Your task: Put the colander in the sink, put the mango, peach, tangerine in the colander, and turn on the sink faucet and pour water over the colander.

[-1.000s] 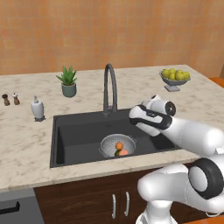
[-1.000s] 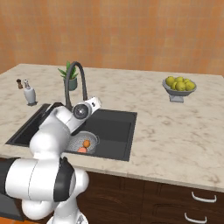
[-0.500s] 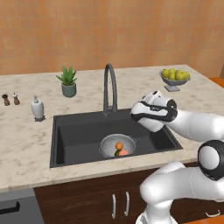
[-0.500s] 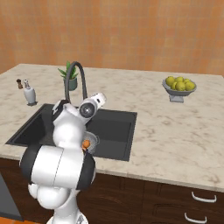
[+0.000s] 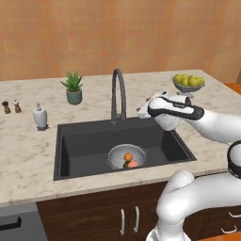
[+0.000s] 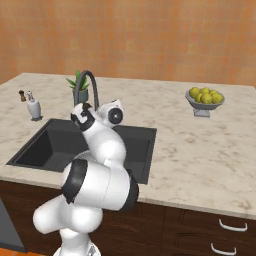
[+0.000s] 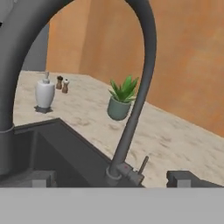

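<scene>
While the gripper (image 5: 141, 112) hovers just right of the faucet (image 5: 117, 96), at about 3 o'clock from its stem in the left base view, its fingers stand spread wide with nothing between them. In the hand view the two fingertips (image 7: 180, 178) rise at 6 o'clock, one on each side of the faucet base (image 7: 124, 170), which carries a small lever; the faucet arches overhead toward 12 o'clock. The black sink (image 5: 80, 155) lies below the hand. Inside it, over the drain, sits the colander (image 5: 116, 159). It holds the tangerine (image 5: 128, 156) at 12 o'clock, the peach (image 5: 133, 164) at 4 o'clock, and the mango (image 5: 125, 165), largely hidden, at 7 o'clock. On the counter (image 5: 28, 150), a potted plant (image 5: 73, 87) stands at 10 o'clock from the faucet. A white soap dispenser (image 5: 40, 116) stands near the sink's far left corner, and two small shakers (image 5: 11, 107) lie at 10 o'clock from it. A pedestal bowl of yellow-green fruit (image 5: 188, 83) stands at 2 o'clock from the gripper, well apart.
</scene>
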